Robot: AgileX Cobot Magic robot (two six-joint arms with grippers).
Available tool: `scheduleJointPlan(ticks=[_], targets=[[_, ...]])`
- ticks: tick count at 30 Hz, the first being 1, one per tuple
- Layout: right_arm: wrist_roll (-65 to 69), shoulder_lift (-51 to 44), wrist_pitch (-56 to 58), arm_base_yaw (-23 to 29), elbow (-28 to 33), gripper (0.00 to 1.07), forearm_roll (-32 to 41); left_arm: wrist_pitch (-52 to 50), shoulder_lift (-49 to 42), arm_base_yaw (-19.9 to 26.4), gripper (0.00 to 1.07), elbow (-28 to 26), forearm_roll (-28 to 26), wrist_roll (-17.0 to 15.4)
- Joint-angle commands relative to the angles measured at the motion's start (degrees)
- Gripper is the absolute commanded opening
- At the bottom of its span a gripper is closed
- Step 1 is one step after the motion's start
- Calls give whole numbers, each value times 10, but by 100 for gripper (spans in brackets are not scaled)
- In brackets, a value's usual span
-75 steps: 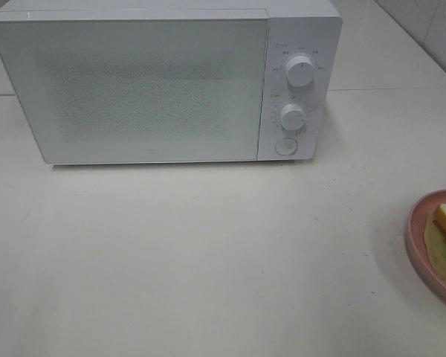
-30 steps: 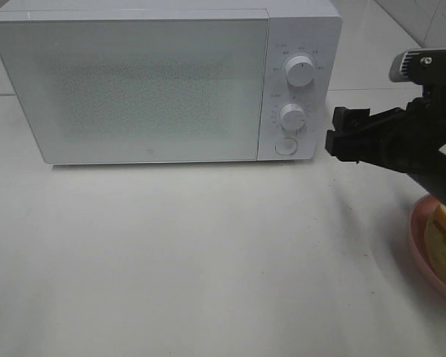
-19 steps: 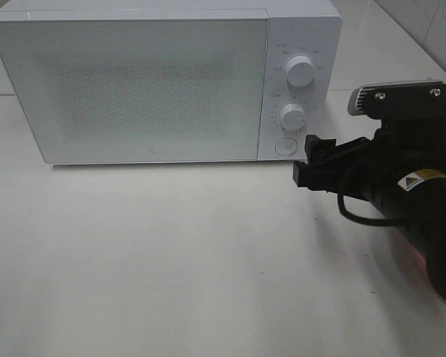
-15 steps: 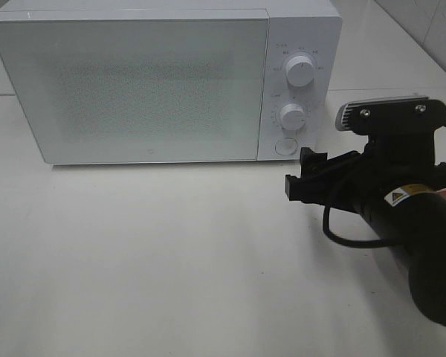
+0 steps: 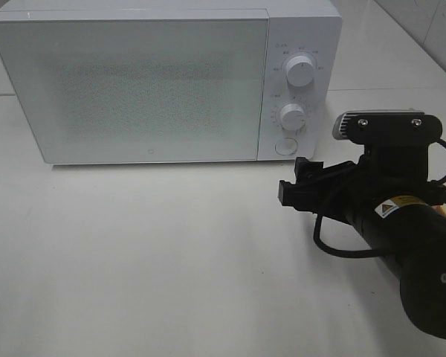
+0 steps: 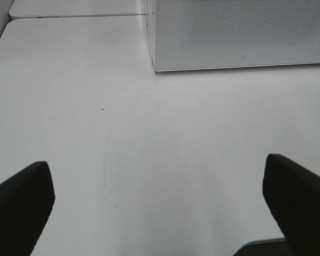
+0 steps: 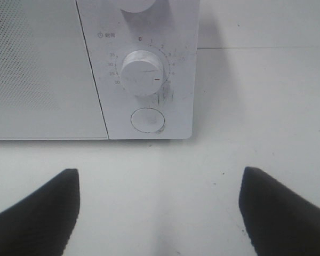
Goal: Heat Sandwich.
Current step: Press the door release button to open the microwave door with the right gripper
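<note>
The sandwich is hidden behind my right arm at the right edge of the exterior view. The white microwave [image 5: 134,82] stands at the back with its door closed. My right gripper [image 5: 296,182] hovers open and empty just in front of the control panel, below the round door button [image 5: 285,146]. In the right wrist view that gripper [image 7: 160,213] faces the button [image 7: 148,120] and the lower knob [image 7: 143,73], fingers spread wide. My left gripper [image 6: 160,208] is open and empty over bare tabletop, with the microwave's front corner [image 6: 154,58] ahead of it.
Two white knobs [image 5: 300,72] [image 5: 292,116] sit one above the other on the panel. The white table [image 5: 149,253] stretches in front of the microwave. A table seam [image 6: 80,15] runs behind the microwave's left side.
My right arm has come in from the right and moved left and forward, stopping in front of the control panel. It now covers the pink plate and sandwich.
</note>
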Motion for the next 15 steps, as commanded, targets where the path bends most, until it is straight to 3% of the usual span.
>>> scheduleJointPlan(ticks=[1,6,10,15], targets=[[44,1,7,2,-2,78,-1,-4,-13,-3,100,2,2,-1],[158,1,10,2,-2,77,-1,-4,-13,-3,100,2,2,-1],[351,1,21,2,-2,76,-11,-4,-13,-3,100,2,2,-1],[453,1,22,2,-2,76,-26,-4,-13,-3,100,2,2,-1]])
